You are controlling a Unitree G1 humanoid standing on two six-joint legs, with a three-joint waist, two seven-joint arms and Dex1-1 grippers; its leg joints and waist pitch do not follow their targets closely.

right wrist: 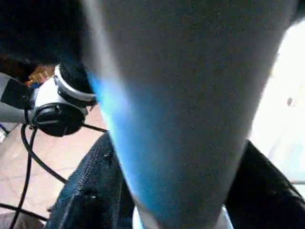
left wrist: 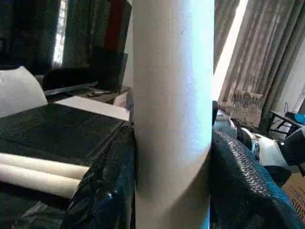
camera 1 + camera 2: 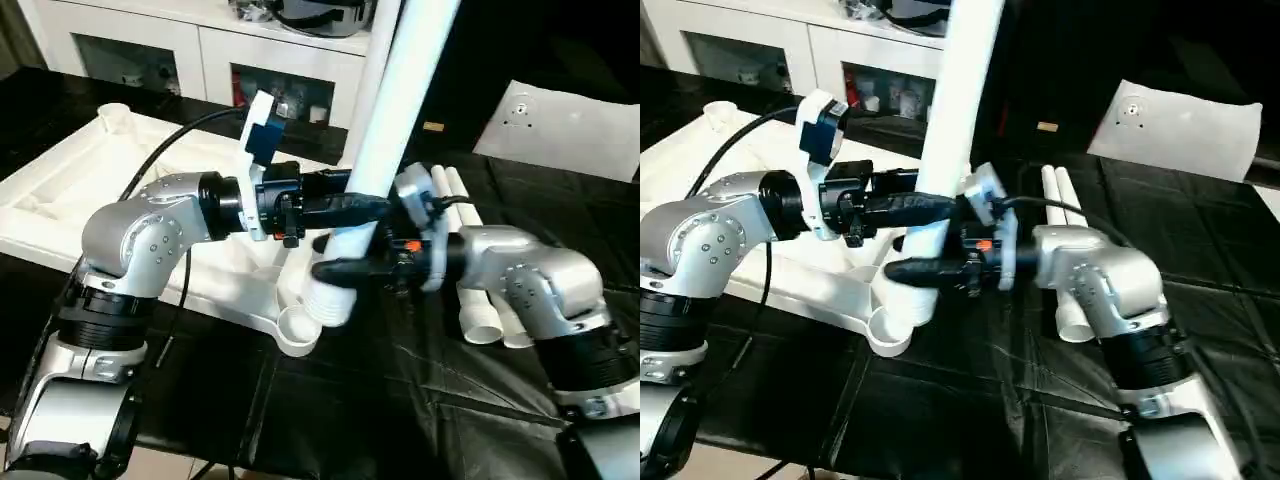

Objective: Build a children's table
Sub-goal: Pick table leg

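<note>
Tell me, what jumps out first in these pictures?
A tall white leg stands nearly upright in the middle, with the left gripper and right gripper both clasping it. Its wide foot sits by a corner socket of the upturned white tabletop; spare legs lie to the right.

Tabletop (image 3: 60, 215), legs (image 3: 478, 310) on black sheet (image 3: 400, 400)

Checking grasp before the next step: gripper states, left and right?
Left gripper: shut on the upright leg, a finger on each side.
Right gripper: fingers around the same leg, lower down near the tabletop corner socket.
</note>
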